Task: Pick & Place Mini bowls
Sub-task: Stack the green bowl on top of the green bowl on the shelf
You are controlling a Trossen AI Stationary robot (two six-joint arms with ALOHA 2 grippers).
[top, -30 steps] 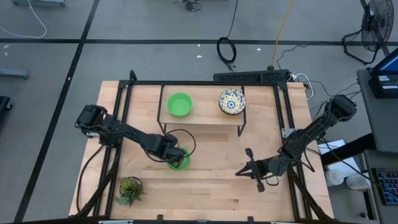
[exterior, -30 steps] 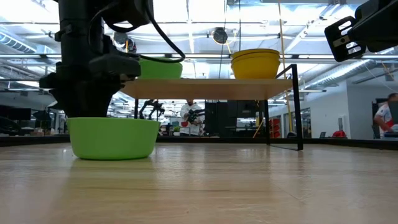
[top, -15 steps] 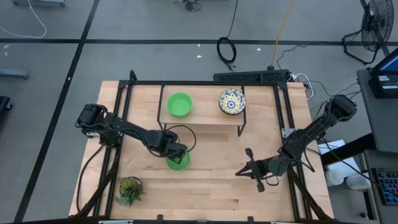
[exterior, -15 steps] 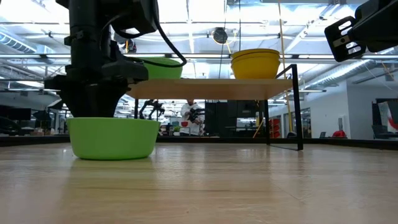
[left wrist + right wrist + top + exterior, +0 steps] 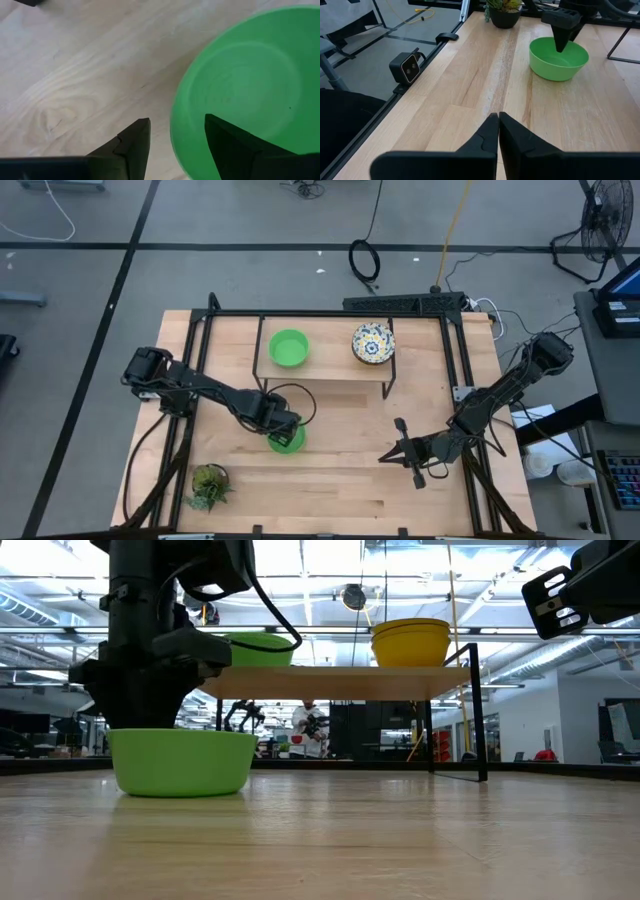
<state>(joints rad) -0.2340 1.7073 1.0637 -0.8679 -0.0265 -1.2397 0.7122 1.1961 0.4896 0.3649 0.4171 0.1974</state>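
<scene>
A plain green mini bowl sits upright on the table, in front of the raised shelf that carries another green bowl and a floral bowl. The left hand stands over the near bowl's rim with its fingers spread, one inside the bowl and one outside, so the wall lies between them unpinched. To grip well, I judge it should settle until the wall sits deep between the fingers, then close squarely and lift straight, keeping the bowl level under the shelf edge. The right hand waits with fingers pressed together, above the table's right side, well apart. A potted plant stands near the front-left corner.
</scene>
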